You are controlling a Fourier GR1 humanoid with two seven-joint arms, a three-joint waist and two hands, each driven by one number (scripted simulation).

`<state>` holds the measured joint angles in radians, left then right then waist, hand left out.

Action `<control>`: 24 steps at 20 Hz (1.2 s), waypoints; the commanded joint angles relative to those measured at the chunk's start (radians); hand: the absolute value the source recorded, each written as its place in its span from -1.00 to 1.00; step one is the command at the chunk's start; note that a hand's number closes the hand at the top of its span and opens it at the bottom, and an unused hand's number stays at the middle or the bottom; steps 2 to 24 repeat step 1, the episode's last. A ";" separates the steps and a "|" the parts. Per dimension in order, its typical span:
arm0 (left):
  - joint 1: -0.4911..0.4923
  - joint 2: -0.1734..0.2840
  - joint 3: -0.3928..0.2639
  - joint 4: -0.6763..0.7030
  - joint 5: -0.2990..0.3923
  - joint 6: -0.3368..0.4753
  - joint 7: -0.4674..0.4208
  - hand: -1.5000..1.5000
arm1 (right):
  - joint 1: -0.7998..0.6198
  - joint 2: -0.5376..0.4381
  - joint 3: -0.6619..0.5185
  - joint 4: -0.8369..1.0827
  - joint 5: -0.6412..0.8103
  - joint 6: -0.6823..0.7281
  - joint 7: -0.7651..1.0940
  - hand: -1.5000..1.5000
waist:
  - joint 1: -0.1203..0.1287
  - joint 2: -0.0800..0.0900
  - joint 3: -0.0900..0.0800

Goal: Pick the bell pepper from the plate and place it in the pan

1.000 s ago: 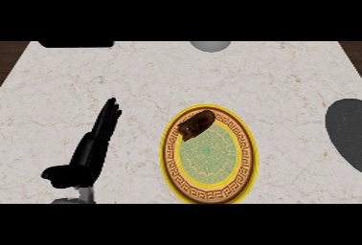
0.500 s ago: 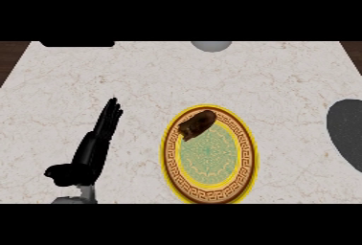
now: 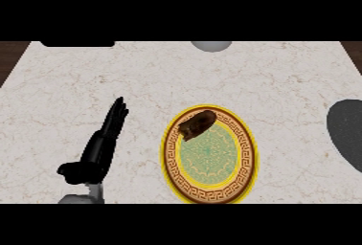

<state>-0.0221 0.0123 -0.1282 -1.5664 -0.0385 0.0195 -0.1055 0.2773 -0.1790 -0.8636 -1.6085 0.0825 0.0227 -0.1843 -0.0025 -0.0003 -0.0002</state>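
A dark brown bell pepper (image 3: 197, 125) lies on the upper left part of a round plate (image 3: 240, 167) with a yellow patterned rim and green middle. My left hand (image 3: 99, 148) stands to the left of the plate, open, fingers straight and pointing away from me, apart from the plate and the pepper. A dark grey pan (image 3: 348, 134) shows partly at the right edge of the counter. My right hand shows nowhere in the head view.
A grey round object (image 3: 210, 45) sits at the counter's far edge, and a black shape (image 3: 78, 43) lies at the far left. The pale marble counter (image 3: 176, 81) spreads between the plate and the pan.
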 commanded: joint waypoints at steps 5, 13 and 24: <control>0.024 0.031 0.023 -0.080 0.040 -0.036 0.054 0.00 | 0.020 0.018 0.019 -0.004 0.078 -0.041 -0.042 -1.00 | 0.002 0.000 0.000; 0.024 0.031 0.023 -0.080 0.040 -0.036 0.054 0.00 | 0.020 0.018 0.019 -0.004 0.078 -0.041 -0.042 -1.00 | 0.002 0.000 0.000; 0.024 0.031 0.023 -0.080 0.040 -0.036 0.054 0.00 | 0.020 0.018 0.019 -0.004 0.078 -0.041 -0.042 -1.00 | 0.002 0.000 0.000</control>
